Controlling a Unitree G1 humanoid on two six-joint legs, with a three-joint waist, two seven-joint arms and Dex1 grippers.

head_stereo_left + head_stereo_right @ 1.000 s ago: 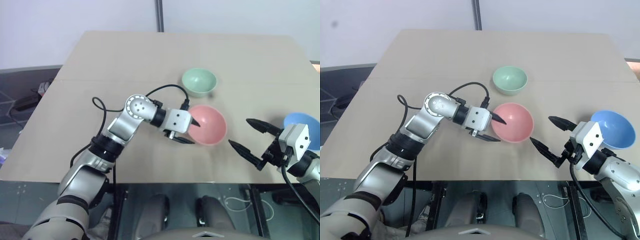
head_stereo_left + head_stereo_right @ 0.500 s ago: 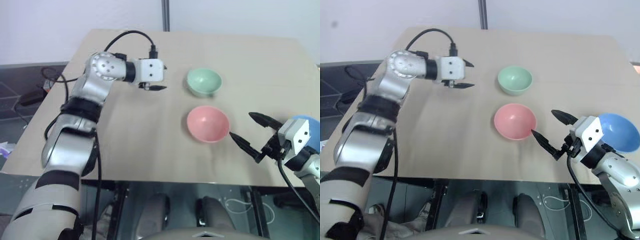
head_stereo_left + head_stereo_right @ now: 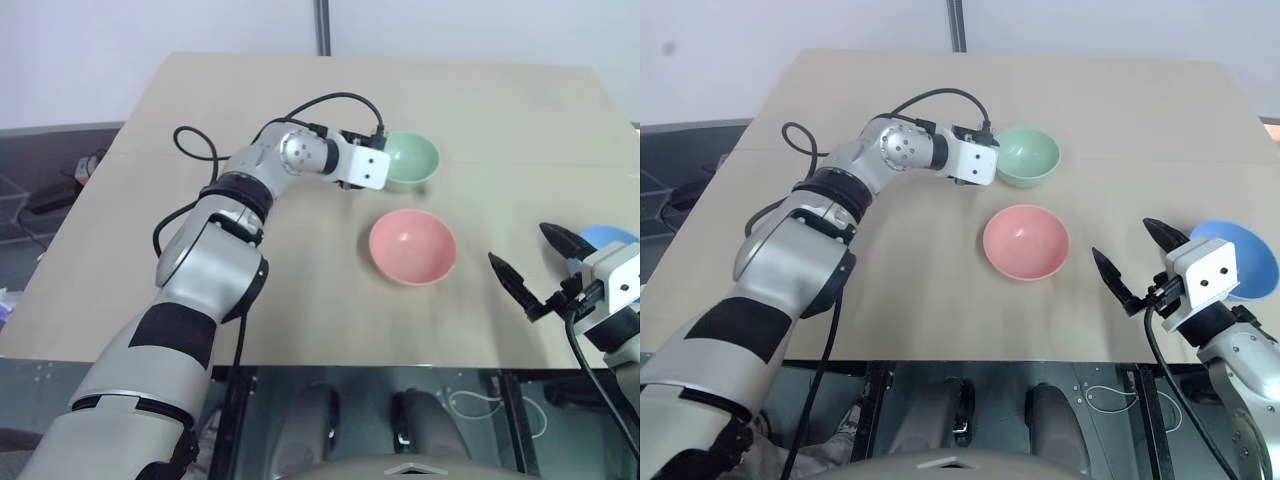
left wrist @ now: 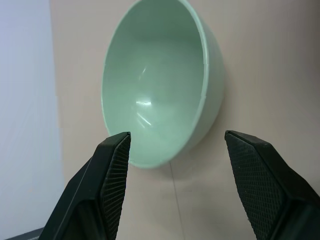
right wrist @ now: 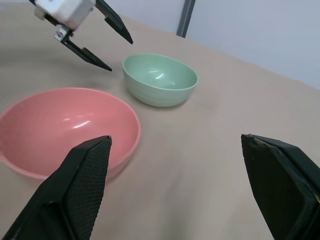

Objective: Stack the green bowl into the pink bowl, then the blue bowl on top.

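Observation:
The green bowl (image 3: 412,157) stands upright toward the back of the table. My left gripper (image 4: 177,135) is open right at its left side, one finger (image 4: 112,170) on each side of the near rim and neither touching it. The pink bowl (image 3: 412,247) sits empty just in front of the green one. The blue bowl (image 3: 1252,256) rests at the table's right edge, partly hidden behind my right gripper (image 3: 520,245). That gripper is open and holds nothing, hovering to the right of the pink bowl. The right wrist view looks over the pink bowl (image 5: 70,130) to the green bowl (image 5: 160,80) and the left gripper (image 5: 119,54).
The bowls stand on a plain tan table (image 3: 280,290) whose front edge runs well below the pink bowl. A black cable (image 3: 330,100) loops over my left forearm. A dark pole (image 3: 321,25) rises behind the table's far edge.
My left gripper left the pink bowl's left rim, swung out over the table's left part, and came in at the green bowl. The right gripper drifted a little to the right.

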